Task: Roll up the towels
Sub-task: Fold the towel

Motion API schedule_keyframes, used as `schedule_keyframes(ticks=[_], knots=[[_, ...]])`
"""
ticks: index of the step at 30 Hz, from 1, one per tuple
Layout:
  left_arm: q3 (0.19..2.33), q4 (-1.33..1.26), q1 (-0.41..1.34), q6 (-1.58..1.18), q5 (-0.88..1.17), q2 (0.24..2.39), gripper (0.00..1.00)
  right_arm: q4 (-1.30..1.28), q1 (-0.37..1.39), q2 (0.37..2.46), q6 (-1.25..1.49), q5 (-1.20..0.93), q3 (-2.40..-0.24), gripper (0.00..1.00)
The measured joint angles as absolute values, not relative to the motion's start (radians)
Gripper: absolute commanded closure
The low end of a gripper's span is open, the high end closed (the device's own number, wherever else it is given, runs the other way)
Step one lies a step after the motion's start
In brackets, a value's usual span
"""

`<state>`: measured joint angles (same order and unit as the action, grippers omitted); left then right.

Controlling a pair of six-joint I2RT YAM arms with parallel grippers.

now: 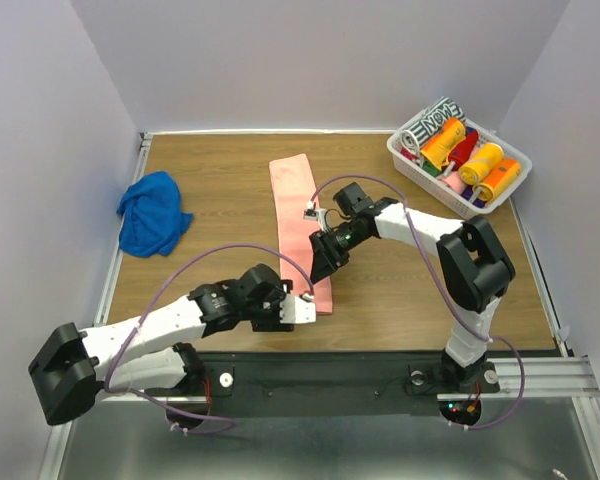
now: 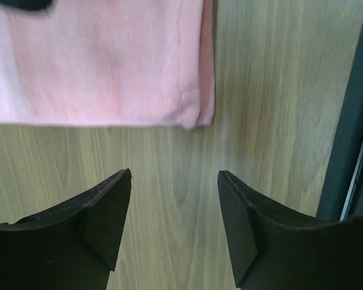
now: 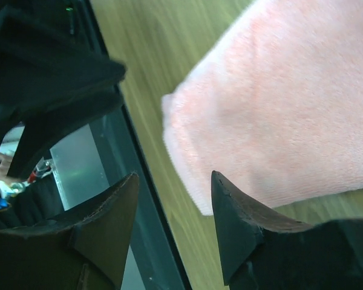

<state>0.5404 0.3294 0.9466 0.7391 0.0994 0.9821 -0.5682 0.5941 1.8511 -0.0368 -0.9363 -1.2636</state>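
The salmon pink towel (image 1: 302, 220) lies flat as a long strip down the middle of the table, its near end close to the front edge. The blue towel (image 1: 152, 213) sits crumpled at the far left. My left gripper (image 1: 310, 304) hovers low by the pink towel's near end. In the left wrist view it (image 2: 174, 175) is open over bare wood, with the pink towel's (image 2: 109, 60) corner just ahead. My right gripper (image 1: 319, 270) hangs over the same near end. Its own view shows it (image 3: 174, 176) open and empty, beside the pink towel's (image 3: 278, 109) corner.
A white basket (image 1: 405, 160) at the back right holds several rolled towels, orange, red and black-and-white patterned. The table's black front rail (image 3: 151, 229) runs along its near edge. The left arm's dark wrist (image 3: 48, 72) shows near the right gripper.
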Motion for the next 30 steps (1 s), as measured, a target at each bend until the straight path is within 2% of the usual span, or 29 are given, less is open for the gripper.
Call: schedule_keyframes(ticks=[4, 7, 14, 23, 27, 30], knots=[[0.535, 0.227, 1.037, 0.739, 0.068, 1.038, 0.3, -0.576, 0.572, 1.916, -0.027, -0.931, -1.272, 0.43], [0.535, 0.168, 1.086, 0.739, 0.048, 1.103, 0.33, -0.578, 0.545, 1.947, -0.02, -0.931, -1.31, 0.43], [0.535, 0.061, 1.126, 0.739, 0.019, 1.264, 0.37, -0.571, 0.518, 1.987, -0.014, -0.932, -1.372, 0.43], [0.553, -0.076, 1.127, 0.744, -0.035, 1.374, 0.6, -0.575, 0.518, 2.018, -0.023, -0.929, -1.372, 0.44], [0.553, -0.094, 1.129, 0.752, -0.041, 1.392, 0.79, -0.575, 0.517, 2.018, -0.023, -0.928, -1.372, 0.44], [0.553, -0.088, 1.131, 0.755, -0.036, 1.397, 0.97, -0.575, 0.511, 2.018, -0.023, -0.928, -1.372, 0.44]])
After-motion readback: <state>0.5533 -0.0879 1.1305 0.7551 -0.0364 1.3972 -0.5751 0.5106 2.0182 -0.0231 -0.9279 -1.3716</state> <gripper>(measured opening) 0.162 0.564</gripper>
